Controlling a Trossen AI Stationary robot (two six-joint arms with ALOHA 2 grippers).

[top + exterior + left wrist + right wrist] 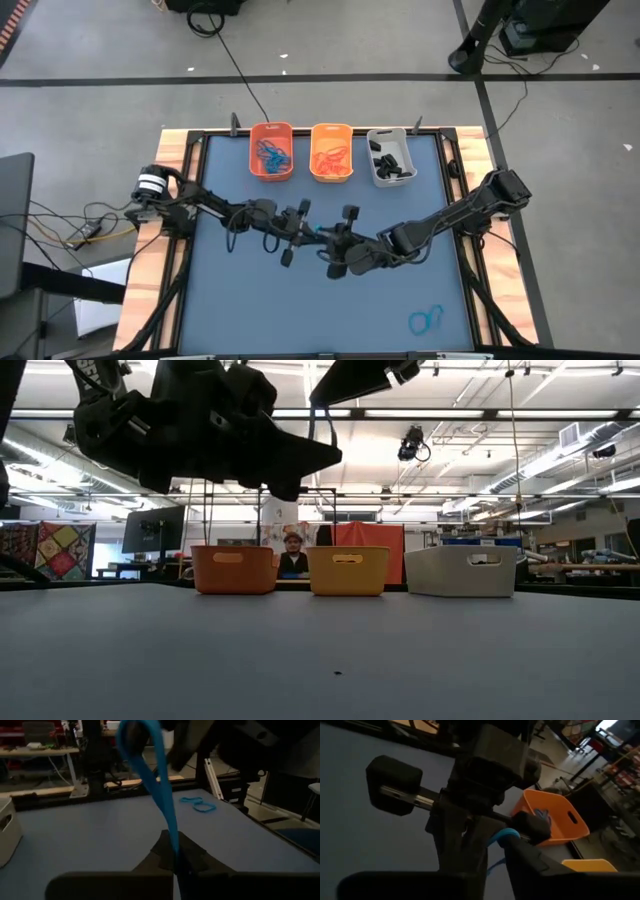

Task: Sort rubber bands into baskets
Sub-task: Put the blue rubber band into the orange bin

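Mid-table, the two arms met nose to nose, and a blue rubber band (160, 785) was strung between them. The left end effector (300, 232) was clamped tight on its near end, the band rising from the pinched fingertips (176, 857) toward the top centre of the left wrist frame. The right end effector (333, 240), just beside it, had its jaws only narrowly parted with the loop at its tip (506, 836); that looked like a handover, the right letting go so the left could carry the band. Why pass it? My guess: the orange basket (270, 150), holding the blue bands, sat on the left arm's side.

Along the top of the high frame the three baskets stood in a row: orange, then the yellow-orange basket (332, 153) with orange bands, then the grey-white basket (391, 157) with black ones. More blue bands (425, 320) waited at the lower right of the table (240, 310), well apart from everything. Nothing lay between the arms and the baskets; the only crowding was the two end effectors themselves.
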